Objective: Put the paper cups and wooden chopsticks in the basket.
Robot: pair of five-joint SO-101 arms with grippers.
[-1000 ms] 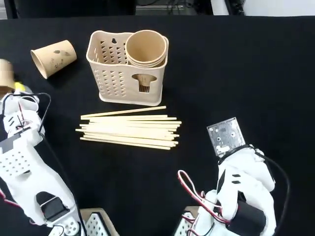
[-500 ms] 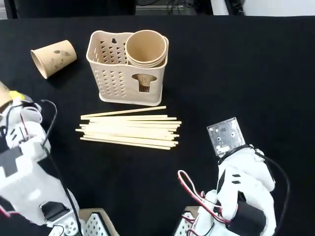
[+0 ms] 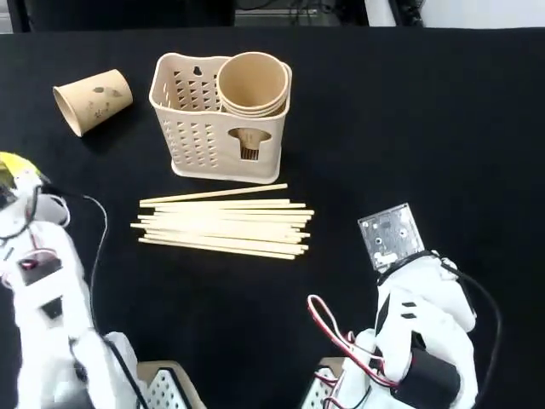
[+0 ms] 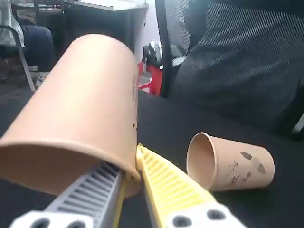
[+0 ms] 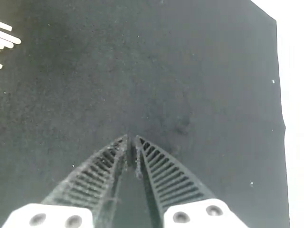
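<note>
My left gripper point(image 4: 131, 162) is shut on the rim of a brown paper cup point(image 4: 80, 114), which it holds off the table with its mouth toward the camera. A second paper cup point(image 4: 230, 161) lies on its side on the black cloth beyond it, and from above this cup point(image 3: 92, 100) lies left of the basket point(image 3: 197, 141). Several stacked paper cups point(image 3: 253, 83) stand in the basket's right compartment. Wooden chopsticks point(image 3: 223, 221) lie in a loose bundle in front of the basket. My right gripper point(image 5: 130, 142) is shut on nothing, low over bare cloth.
The left arm point(image 3: 43, 298) stands at the table's left edge, the right arm point(image 3: 421, 319) at the front right. The basket's left compartment holds nothing. Black cloth point(image 3: 409, 128) stretches right of the basket. A chair stands beyond the table.
The left arm has swung toward the front left with its cup, which has slid off the high view's left edge. The right arm, basket and chopsticks have not moved.
</note>
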